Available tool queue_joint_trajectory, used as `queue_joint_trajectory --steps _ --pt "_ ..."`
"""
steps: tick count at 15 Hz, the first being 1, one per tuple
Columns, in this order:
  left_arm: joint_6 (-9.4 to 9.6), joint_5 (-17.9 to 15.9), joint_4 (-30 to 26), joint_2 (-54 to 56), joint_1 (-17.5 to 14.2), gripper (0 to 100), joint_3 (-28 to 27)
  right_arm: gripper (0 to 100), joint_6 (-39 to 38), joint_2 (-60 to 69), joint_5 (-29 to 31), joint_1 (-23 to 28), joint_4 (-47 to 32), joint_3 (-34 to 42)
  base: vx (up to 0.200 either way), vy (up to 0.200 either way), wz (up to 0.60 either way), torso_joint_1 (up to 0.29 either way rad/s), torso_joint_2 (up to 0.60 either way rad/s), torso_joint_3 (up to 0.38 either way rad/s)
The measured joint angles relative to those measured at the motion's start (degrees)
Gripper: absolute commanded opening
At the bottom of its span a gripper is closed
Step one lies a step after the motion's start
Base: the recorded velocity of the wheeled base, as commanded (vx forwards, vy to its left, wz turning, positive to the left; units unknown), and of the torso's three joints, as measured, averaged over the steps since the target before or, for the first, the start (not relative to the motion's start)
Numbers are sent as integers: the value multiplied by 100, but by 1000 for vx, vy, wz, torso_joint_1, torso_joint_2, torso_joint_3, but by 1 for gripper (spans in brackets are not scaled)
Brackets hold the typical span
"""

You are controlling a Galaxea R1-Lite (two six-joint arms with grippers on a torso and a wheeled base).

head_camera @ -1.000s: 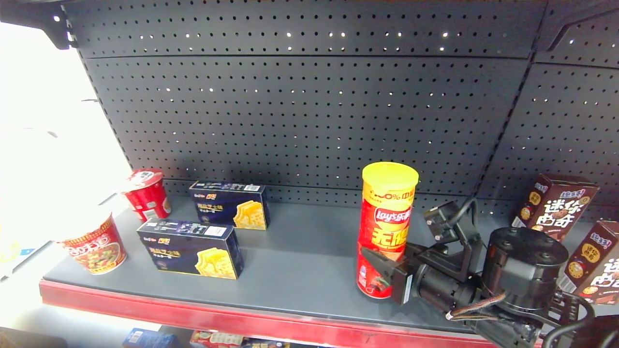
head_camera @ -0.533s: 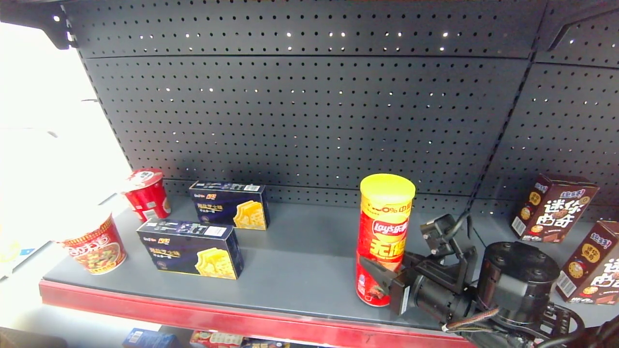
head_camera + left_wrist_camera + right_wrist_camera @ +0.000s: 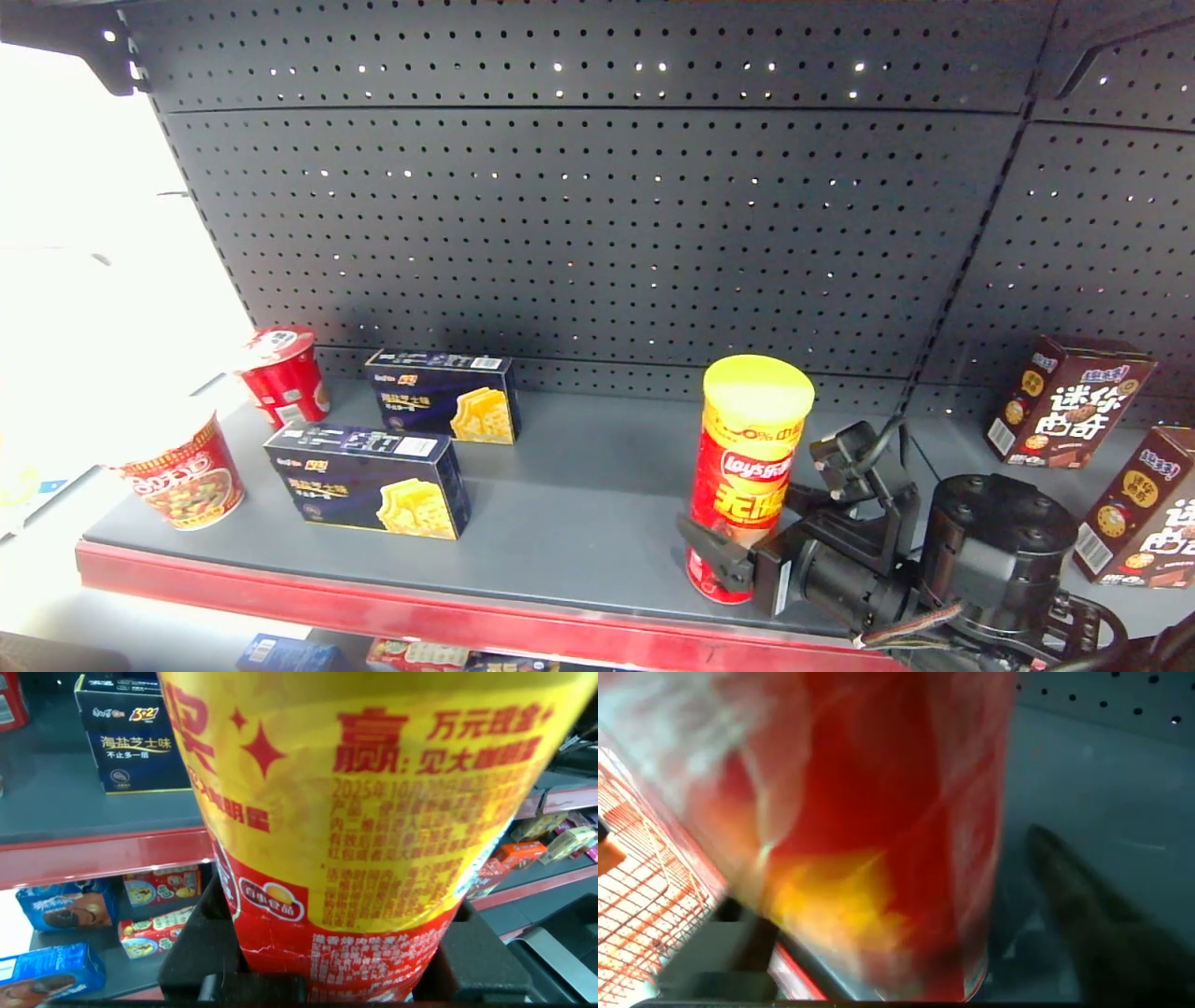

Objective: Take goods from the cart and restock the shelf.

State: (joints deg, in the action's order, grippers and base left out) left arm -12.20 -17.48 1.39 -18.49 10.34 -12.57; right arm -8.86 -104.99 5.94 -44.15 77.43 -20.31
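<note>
We see the grey shelf (image 3: 579, 523) with its red front edge; at its right part, close to the near edge, the tall chips can (image 3: 752, 439) is almost upright, with a small lean; the right gripper (image 3: 738, 551) is opening around its low red part, coming from the near right. A second can (image 3: 374, 812) of the same kind is clamped in the left gripper (image 3: 336, 971), out in front of the shelf; beyond it lies a blue box (image 3: 126, 733) on the shelf.

We judge such a can to be light and rather stiff; it seems to be a thin tube with a smooth, glossy skin, so it may slip in a weak hold and dent in a hard one; the chips inside break easily; being tall and narrow, it will tip easily when set down. The round body near the middle seems the best place to hold; the right gripper is low on the can and is letting it go.

The far finger of the right gripper is behind the can; we cannot tell whether the base rests on the shelf or hangs just above it. In the right wrist view the can is blurred; beside it is an orange wire grid (image 3: 645, 905), perhaps the cart. The second can's top and base are cut off.
</note>
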Motion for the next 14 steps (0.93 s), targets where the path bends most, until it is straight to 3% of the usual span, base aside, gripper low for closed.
queue_joint_trajectory --steps 14 --pt "0 -6 0 127 -1 0 -22 100 139 1104 -30 33 271 1715 0 0 0 0 0 0"
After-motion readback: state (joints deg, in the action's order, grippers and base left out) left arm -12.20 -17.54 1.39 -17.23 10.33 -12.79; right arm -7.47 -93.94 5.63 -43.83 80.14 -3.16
